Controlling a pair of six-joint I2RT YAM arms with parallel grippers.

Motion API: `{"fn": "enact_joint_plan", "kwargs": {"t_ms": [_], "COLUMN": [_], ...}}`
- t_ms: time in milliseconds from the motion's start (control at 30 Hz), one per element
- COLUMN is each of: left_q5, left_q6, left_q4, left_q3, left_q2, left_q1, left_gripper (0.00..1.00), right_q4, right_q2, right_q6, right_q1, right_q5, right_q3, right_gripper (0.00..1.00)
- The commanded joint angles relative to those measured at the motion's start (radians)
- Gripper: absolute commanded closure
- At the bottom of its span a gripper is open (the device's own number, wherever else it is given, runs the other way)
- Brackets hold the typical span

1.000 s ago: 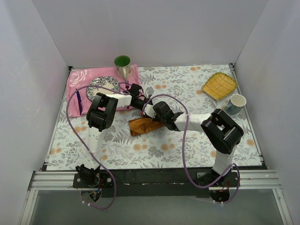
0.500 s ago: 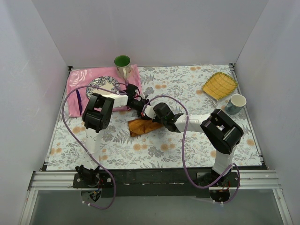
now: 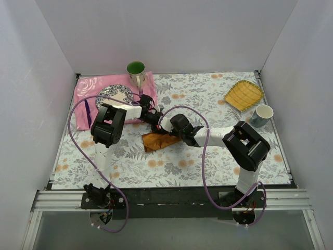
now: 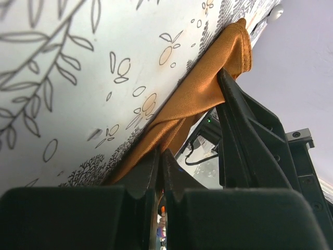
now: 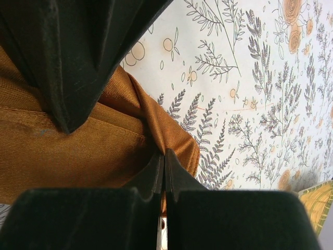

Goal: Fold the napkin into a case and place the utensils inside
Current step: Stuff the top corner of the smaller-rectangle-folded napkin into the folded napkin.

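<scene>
Two claws meet at the napkin (image 3: 155, 141), which lies folded in the middle of the bench (image 3: 218, 156) with its long axis running left to right. The left claw (image 4: 159, 156) pinches what seems its far edge. The right claw (image 5: 164, 156) is clamped on a fold just beside it.

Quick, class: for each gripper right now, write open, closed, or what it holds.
The left gripper: closed, pinching an edge of the rust-orange napkin.
The right gripper: closed, pinching a fold of the same napkin.
</scene>
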Motion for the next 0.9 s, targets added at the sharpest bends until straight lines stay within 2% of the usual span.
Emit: {"fn": "enact_joint_plan", "kwargs": {"t_ms": [0,333,800,867], "left_q5": [-0.013,0.038,-0.05,-0.054], "left_q6": [0.017,0.011,0.031,0.021], "left_q4": [-0.01,0.039,0.073,0.071], "left_q3": [0.035,0.06,0.054,0.035], "left_q2": [-0.083,-0.095,-0.037,-0.014], "left_q1": [0.003,0.001,0.015,0.021], "left_gripper": [1.0,1.0,1.0,1.0], "right_q4": [0.014,0.02,0.031,0.025], "right_q2": [-0.033,-0.05,-0.066,-0.072], "right_q6": [0.007,-0.004,-0.016,-0.018], "right_q1": [0.001,0.002,0.004,0.002], "right_q5": [-0.018,-0.035,-0.037,-0.038], "right_q3": [0.011,0.006,-0.004,0.002], "right_gripper": [0.99,0.99,0.99,0.91]}}
